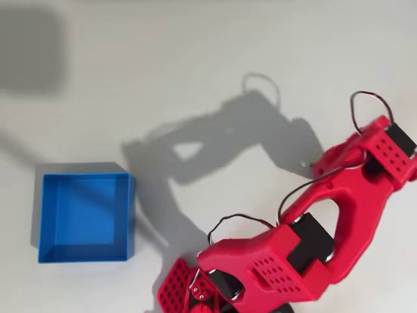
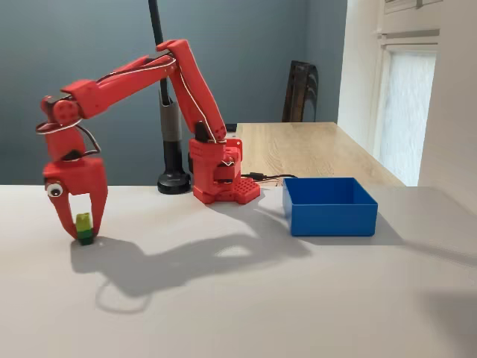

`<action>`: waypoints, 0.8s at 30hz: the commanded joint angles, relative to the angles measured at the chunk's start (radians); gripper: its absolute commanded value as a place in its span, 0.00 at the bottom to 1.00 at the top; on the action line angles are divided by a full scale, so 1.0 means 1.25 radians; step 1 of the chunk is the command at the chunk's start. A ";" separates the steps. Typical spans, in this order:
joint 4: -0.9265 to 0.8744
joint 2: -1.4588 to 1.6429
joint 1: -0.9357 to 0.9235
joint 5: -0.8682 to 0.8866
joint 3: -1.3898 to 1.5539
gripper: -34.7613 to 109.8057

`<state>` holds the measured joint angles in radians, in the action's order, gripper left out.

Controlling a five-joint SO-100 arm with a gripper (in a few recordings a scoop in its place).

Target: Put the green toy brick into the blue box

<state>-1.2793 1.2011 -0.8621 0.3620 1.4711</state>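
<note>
Fixed view, left of frame: gripper (image 2: 82,227) down at the table (image 2: 246,298), fingers straddling the green toy brick (image 2: 85,227); seated on it or just short, cannot tell. Blue box (image 2: 329,206) right of centre, well apart. Likely light, stiff, slick plastic; best pinched across flat sides, below studs

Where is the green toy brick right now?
In the fixed view, the green toy brick sits on the table at far left, between the gripper fingers, far from the blue box at right.
</note>
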 commanded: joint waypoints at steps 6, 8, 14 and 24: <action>-0.077 0.229 0.180 -0.033 0.043 0.24; -0.090 0.279 0.227 -0.040 0.063 0.24; -0.113 0.418 0.383 -0.059 0.129 0.24; -0.189 0.574 0.668 -0.070 0.217 0.24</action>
<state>-1.4619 1.7948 -0.1243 0.2638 1.7349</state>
